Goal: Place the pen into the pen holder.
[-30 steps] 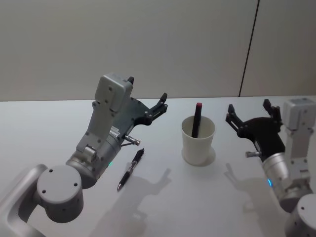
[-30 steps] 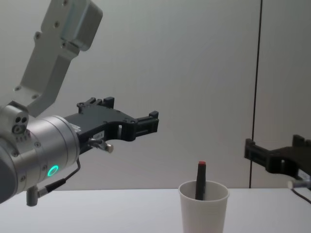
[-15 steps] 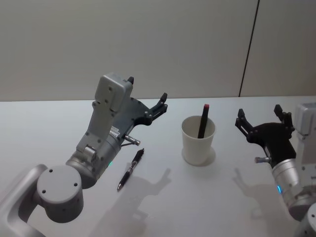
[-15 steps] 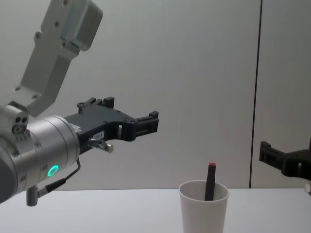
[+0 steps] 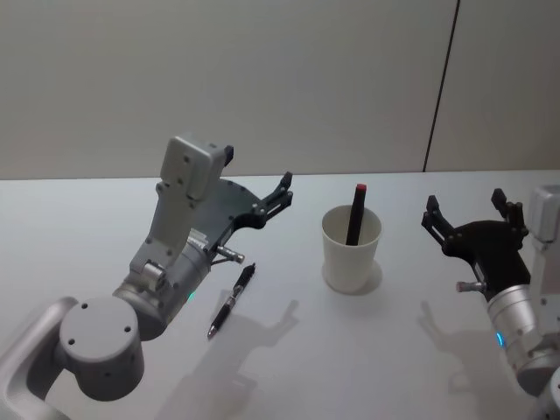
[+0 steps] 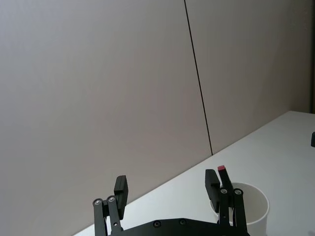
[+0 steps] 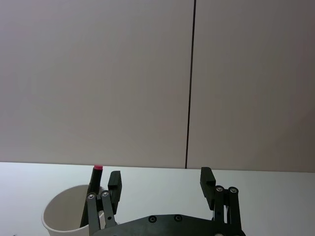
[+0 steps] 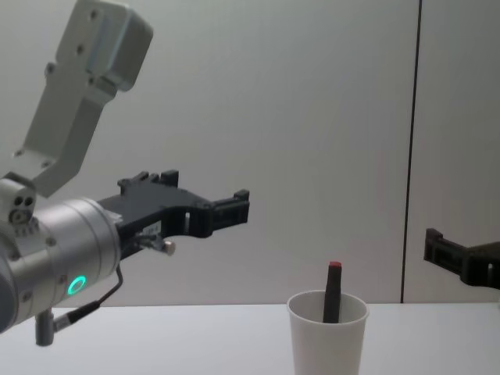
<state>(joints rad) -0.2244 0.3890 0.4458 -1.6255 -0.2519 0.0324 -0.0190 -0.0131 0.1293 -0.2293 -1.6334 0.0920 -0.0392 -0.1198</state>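
Closest to me, the round grey joint of my left arm sits just above the lower edge of the head view, and my right arm runs off the right edge. My left gripper (image 5: 259, 168) hangs above the table (image 5: 79, 219) with its black fingers spread wide, holding nothing. Its boxy white housing hides part of one finger. Just beside that arm a black pen (image 5: 232, 300) lies flat on the smooth white table, slim, its details too small to make out. My right gripper (image 5: 465, 203) is likewise spread and empty, to the right of the cup (image 5: 350, 262) and apart from it. The cup is plain white paper, tapering downward, with a rolled rim. A red-capped pen (image 5: 355, 214) leans inside it, dark and slender, its lower half hidden by the cup wall. In the chest view the cup's base is cut off. Behind everything, a matte grey wall (image 5: 262, 79) carries one thin dark seam (image 5: 441, 87).
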